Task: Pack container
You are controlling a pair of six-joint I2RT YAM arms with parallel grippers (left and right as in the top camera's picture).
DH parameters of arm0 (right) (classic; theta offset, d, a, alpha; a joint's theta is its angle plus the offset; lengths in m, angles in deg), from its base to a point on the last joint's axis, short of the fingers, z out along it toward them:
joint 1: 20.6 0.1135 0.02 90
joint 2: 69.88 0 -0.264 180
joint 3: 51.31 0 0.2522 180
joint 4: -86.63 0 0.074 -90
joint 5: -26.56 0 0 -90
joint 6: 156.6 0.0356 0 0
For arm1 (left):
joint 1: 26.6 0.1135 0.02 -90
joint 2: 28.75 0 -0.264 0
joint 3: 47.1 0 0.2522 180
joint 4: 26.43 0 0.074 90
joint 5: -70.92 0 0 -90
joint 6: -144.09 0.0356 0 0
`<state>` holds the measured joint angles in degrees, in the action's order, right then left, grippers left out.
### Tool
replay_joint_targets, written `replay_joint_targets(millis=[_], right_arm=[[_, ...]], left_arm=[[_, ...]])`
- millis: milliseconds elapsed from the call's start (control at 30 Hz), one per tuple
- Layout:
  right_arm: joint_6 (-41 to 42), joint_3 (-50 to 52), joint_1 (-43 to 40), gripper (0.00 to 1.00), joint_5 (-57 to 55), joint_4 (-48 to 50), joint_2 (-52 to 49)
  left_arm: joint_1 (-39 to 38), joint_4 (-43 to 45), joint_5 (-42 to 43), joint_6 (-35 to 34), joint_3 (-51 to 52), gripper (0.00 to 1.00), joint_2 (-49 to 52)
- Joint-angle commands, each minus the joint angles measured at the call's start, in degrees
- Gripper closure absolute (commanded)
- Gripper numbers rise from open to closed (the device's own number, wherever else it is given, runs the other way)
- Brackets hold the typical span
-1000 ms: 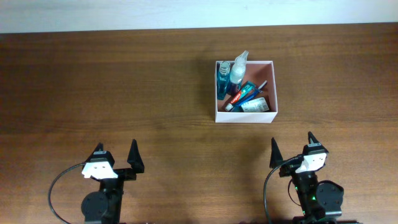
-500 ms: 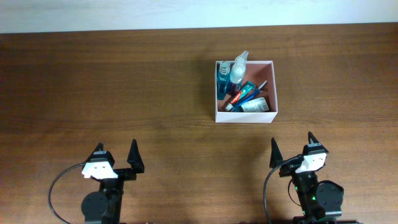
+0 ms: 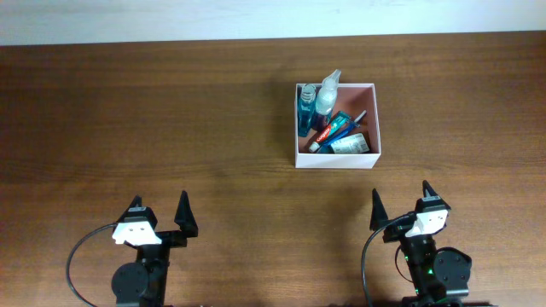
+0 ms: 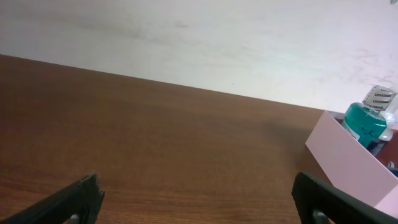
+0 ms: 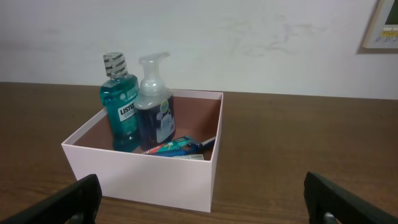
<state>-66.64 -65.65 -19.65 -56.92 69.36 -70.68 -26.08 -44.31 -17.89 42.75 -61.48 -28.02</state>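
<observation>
The container (image 3: 338, 159), a square white-walled box with a pinkish inside, stands on the wooden table right of centre. It holds a teal mouthwash bottle (image 3: 304, 109), a clear foam-pump bottle (image 3: 325, 98), a toothpaste tube (image 3: 333, 130) and a small carton (image 3: 350, 144). It also shows in the right wrist view (image 5: 149, 180) with the mouthwash (image 5: 122, 106) and pump bottle (image 5: 155, 112) upright. The left wrist view shows its corner (image 4: 351, 158). My left gripper (image 3: 160, 213) is open and empty near the front edge. My right gripper (image 3: 401, 205) is open and empty, in front of the box.
The brown wooden table (image 3: 136, 119) runs to a white wall at the back. A framed picture edge (image 5: 380, 25) hangs on the wall at the right.
</observation>
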Motion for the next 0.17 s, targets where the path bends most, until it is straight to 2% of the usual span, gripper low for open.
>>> replay_joint_targets(millis=[0,133], right_arm=[[0.0,0.3,0.5,0.01,-0.7,-0.4,0.5],[0.0,0.3,0.5,0.01,-0.7,-0.4,0.5]], left_arm=[[0.5,-0.4,1.0,1.1,0.1,0.01,-0.4],[0.5,-0.4,1.0,1.1,0.1,0.01,-0.4]])
